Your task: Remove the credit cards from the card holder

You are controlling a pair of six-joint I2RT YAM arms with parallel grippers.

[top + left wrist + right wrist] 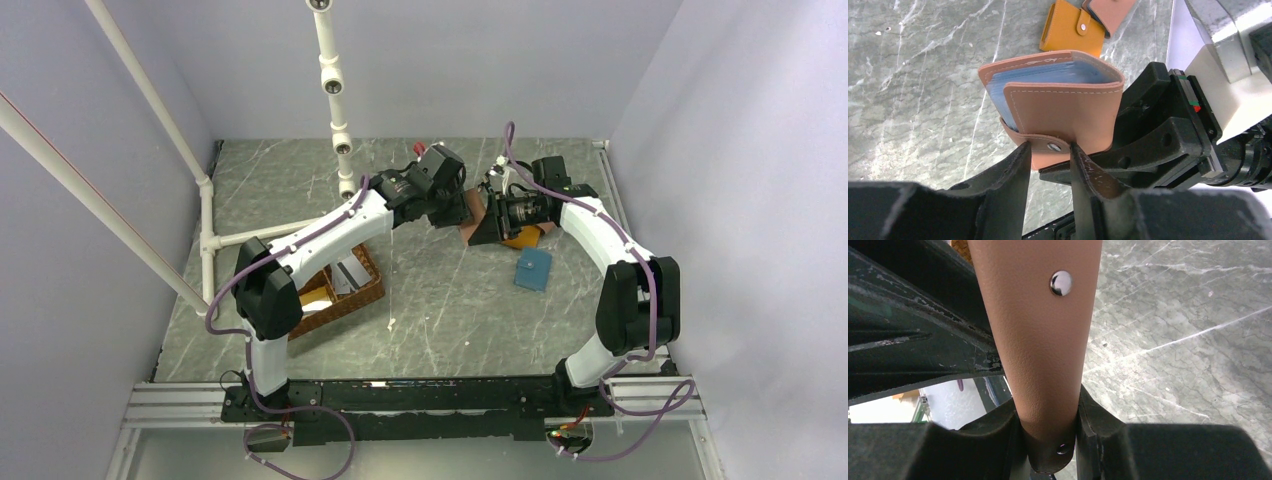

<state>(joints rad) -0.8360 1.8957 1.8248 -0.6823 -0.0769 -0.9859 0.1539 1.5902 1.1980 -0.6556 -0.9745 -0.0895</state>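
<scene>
Left tool (1048, 150) is closing, one finger on each side of the snap tab (1040, 141) — I cannot tell if it pinches the tab. That tab is on the small salmon-pink folding leather card holder (1063, 107), held up off the grey marbled worktop (923, 75), with light-blue pockets (1048, 75) peeking out. Right tool (1050, 430) squeezes the holder's other side tight. Beyond lie a flat orange wallet (1068, 27) — and a teal-blue wallet (533, 268).
</scene>
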